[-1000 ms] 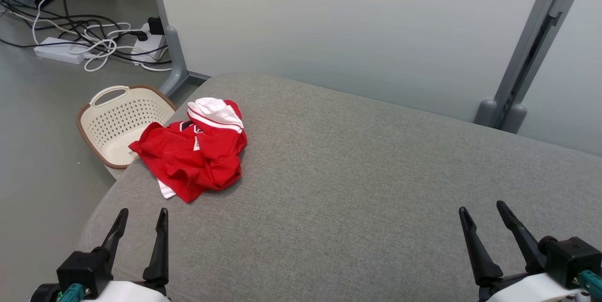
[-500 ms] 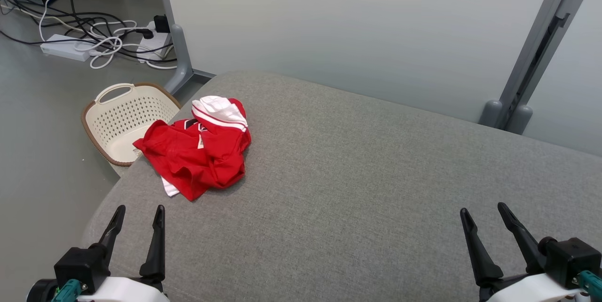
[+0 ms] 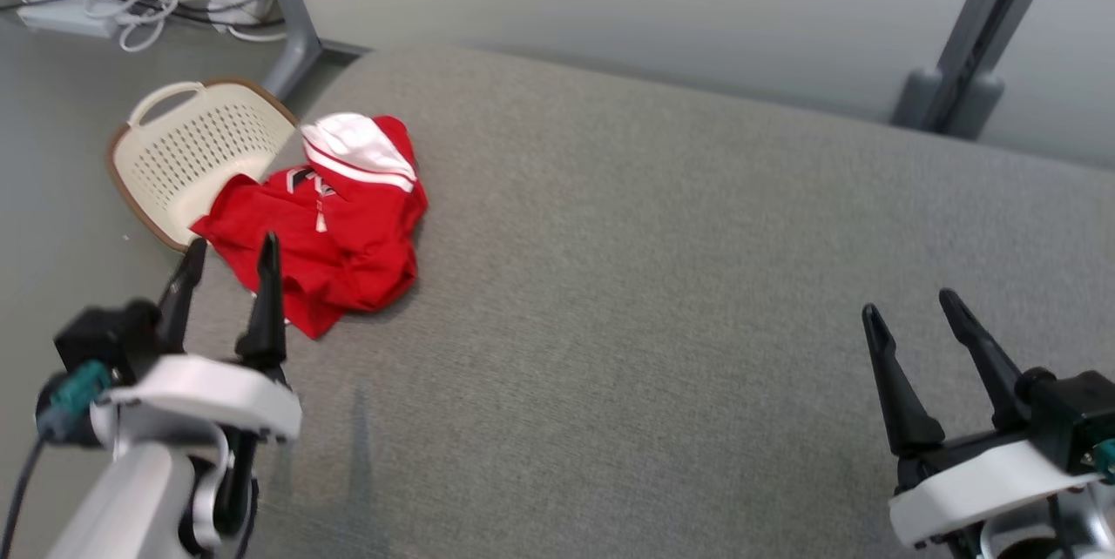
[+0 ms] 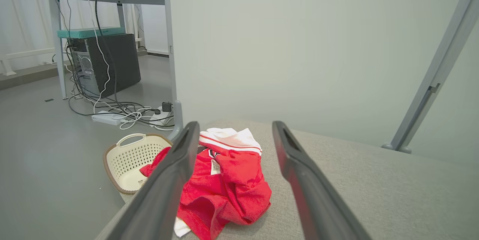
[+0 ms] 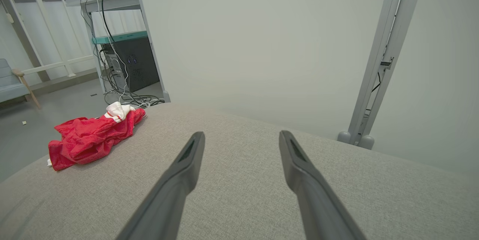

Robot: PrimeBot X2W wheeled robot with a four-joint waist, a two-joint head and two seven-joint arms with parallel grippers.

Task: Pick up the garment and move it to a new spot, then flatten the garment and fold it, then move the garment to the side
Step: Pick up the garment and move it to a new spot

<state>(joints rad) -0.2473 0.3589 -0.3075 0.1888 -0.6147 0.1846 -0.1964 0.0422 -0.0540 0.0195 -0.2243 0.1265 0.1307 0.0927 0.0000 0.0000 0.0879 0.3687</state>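
Looking down, I see my left claw, fingers apart and empty, near the garment; my right claw, likewise spread, hangs well apart from it.

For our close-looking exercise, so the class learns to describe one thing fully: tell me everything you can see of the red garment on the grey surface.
The garment is soft red cloth with a white panel edged in red stripes at its far end and a small white label showing. It lies crumpled in a loose heap, unfolded, near the far left corner of the grey padded surface. One corner overhangs toward the cream basket. The open left gripper points at it without touching.
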